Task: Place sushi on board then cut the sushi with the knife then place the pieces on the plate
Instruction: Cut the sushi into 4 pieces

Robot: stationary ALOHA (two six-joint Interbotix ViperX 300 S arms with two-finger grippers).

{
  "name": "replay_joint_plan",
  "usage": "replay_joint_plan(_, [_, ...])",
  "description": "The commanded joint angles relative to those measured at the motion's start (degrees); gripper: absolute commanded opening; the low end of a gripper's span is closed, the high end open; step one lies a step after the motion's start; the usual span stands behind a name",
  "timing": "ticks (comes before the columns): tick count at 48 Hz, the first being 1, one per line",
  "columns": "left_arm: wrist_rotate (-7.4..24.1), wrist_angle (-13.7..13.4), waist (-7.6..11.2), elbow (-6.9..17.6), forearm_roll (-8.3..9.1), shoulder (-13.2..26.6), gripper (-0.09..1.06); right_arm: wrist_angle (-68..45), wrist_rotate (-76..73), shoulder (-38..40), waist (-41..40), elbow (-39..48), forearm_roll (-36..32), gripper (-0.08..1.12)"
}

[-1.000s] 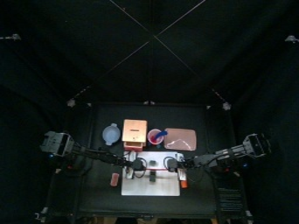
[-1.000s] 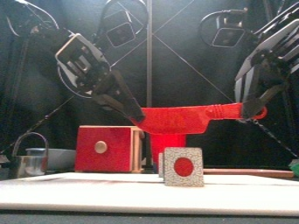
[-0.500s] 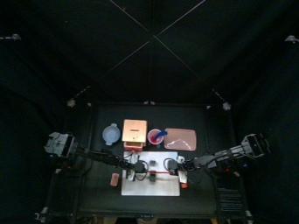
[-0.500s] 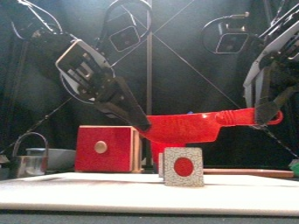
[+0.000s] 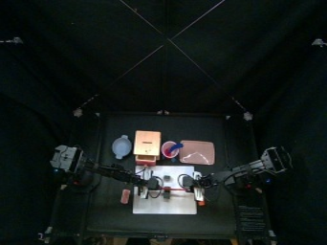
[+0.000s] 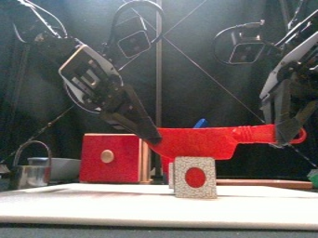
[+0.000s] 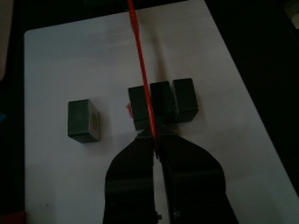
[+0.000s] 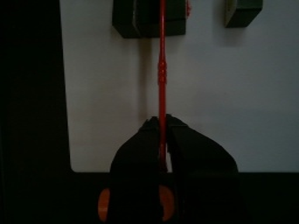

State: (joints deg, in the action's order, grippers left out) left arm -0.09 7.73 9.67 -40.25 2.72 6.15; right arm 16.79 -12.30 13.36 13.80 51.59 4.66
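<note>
A red toy knife [image 6: 205, 141] hangs level just above the sushi, held at both ends. My left gripper [image 6: 152, 138] is shut on its blade tip, and my right gripper [image 6: 285, 135] is shut on its handle. The dark green sushi roll [image 7: 162, 99] lies on the white cutting board [image 5: 173, 203], and the blade [image 7: 135, 52] crosses over it. One separate piece [image 7: 82, 120] lies apart from the roll. In the front view a sushi end [image 6: 192, 177] shows a white speckled face with a red centre. The right wrist view shows the roll [image 8: 131, 17] and the single piece [image 8: 243, 10].
Behind the board stand the wooden box with a red drawer front [image 5: 145, 145], the blue-grey bowl [image 5: 121, 146], the red cup [image 5: 171, 148] and the pink tray [image 5: 198, 151]. A metal cutter with a wire handle [image 6: 33, 167] sits at the front view's far left.
Both grippers have come down with the knife, so the blade now hangs lower, close above the sushi. The sushi has not moved.
</note>
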Motion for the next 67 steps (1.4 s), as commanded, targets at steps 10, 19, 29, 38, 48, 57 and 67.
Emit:
replay_joint_plan(10, [0.4,-0.4,0.26,0.1,-0.18,-0.4,0.32,0.4,0.2,0.2,0.6,-0.9,-0.2,0.30])
replay_joint_plan(19, [0.3,-0.4,0.44,0.1,-0.09,-1.5,0.32,0.9,0.2,0.3,1.0,-1.8,-0.1,0.30])
replay_joint_plan(29, [0.3,-0.4,0.62,-0.1,-0.18,-1.4,0.32,1.0,0.4,-0.1,0.8,-1.7,-0.4,0.30])
replay_joint_plan(38, [0.4,-0.4,0.62,0.2,-0.18,-0.2,0.32,1.0,0.3,-0.3,0.5,-1.8,-1.5,0.30])
replay_joint_plan(48, [0.4,-0.4,0.44,-0.3,-0.18,1.1,0.32,1.0,0.4,-2.0,0.4,-1.7,-2.0,0.30])
replay_joint_plan(57, [0.4,-0.4,0.18,0.0,-0.09,3.6,0.32,0.5,0.4,-6.0,-0.5,-1.5,-4.7,0.30])
replay_joint_plan(67, [0.5,-0.4,-0.62,0.1,0.00,4.0,0.32,0.5,0.4,-7.8,-2.8,-2.2,-7.3,0.30])
